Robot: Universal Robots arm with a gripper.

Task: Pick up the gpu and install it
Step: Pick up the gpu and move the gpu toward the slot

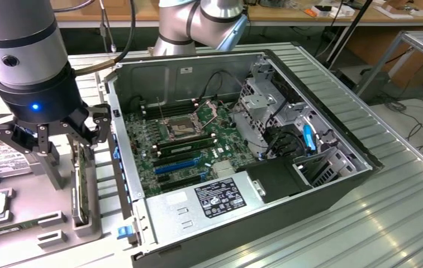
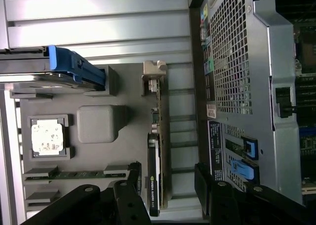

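Claw (image 1: 68,167) spread wide, fingers either side of upright gpu (image 1: 79,195), grey tray (image 1: 17,223), computer case (image 1: 166,72) at gpu's three o'clock in exterior view

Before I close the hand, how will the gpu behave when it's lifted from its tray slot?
The gpu is a thin flat board, so it is probably stiff and fairly light. Standing on edge in the tray, it may tip if nudged sideways. Its metal bracket end could snag the slot; the open hand sits over it.
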